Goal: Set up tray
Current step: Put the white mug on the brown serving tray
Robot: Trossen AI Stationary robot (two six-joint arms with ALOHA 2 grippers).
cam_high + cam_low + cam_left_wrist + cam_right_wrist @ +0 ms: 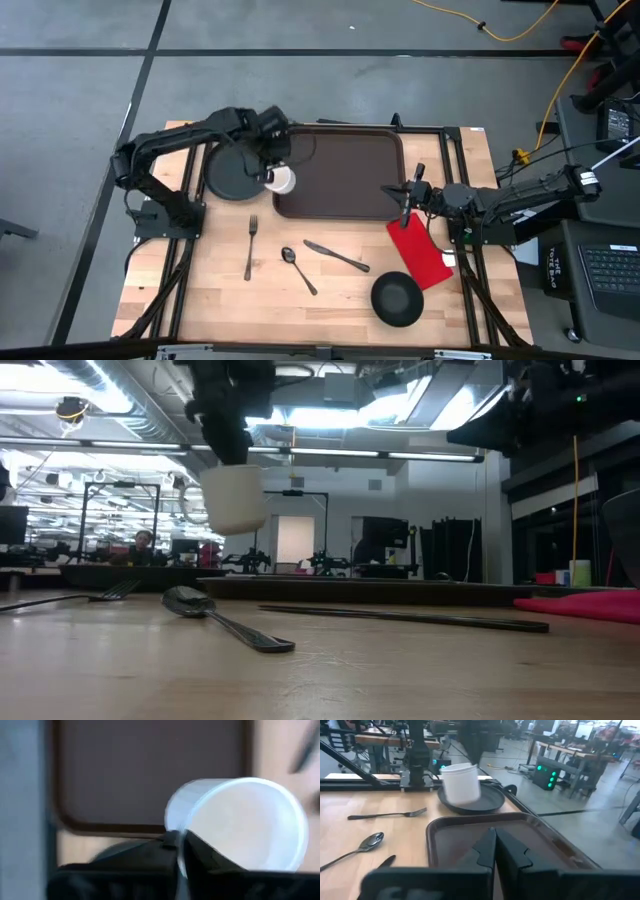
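The dark brown tray [345,170] lies on the table's far middle and also shows in the right wrist view [470,835]. My left gripper [272,165] is shut on a white cup [282,180] above the gap between the tray's left edge and a round black plate [232,170]. In the low view the cup [233,495] hangs clear of the table. My right gripper [405,198] is shut, its fingers [495,845] over the tray's right edge. My left gripper pinches the cup's wall at the rim [176,840], one finger inside and one outside. The fingers come from above. The cup hangs below them, a little tilted, lifted clear of table, plate and tray. My right gripper is shut over the tray's right edge; whether it touches the tray I cannot tell.
A fork [250,247], a spoon [298,268] and a knife [337,256] lie on the wood near the front. A red napkin [420,250] lies at the right, with a black bowl [397,298] in front of it.
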